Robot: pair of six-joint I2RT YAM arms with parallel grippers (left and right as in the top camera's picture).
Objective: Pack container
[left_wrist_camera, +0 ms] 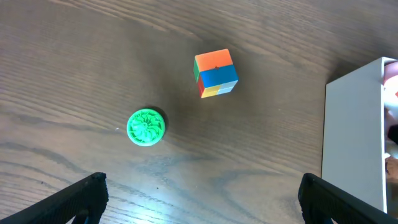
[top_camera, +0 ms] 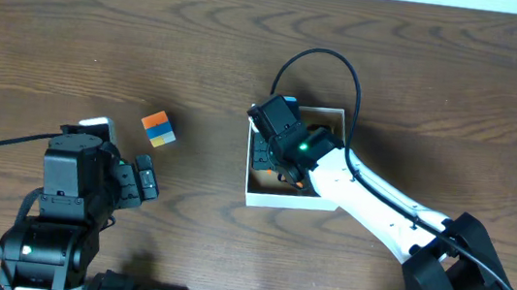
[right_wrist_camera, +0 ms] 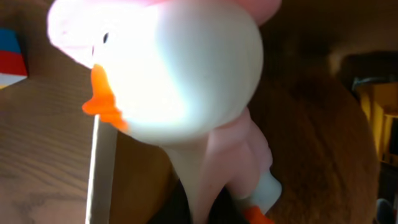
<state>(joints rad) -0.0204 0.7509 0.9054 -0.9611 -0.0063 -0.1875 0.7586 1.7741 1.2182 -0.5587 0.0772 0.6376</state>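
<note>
No readable text, label, number or sign is showing anywhere; the puzzle cube [left_wrist_camera: 216, 73], container [left_wrist_camera: 354, 143] and toy duck [right_wrist_camera: 186, 81] are showing plain surfaces

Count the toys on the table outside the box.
2: the multicoloured cube left of the box, and the green disc nearer the left arm. More may hide under the arms.

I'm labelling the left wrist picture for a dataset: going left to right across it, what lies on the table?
green round toy → multicoloured cube → container, of which the white outer wall and a strip of the inside show at the right edge
</note>
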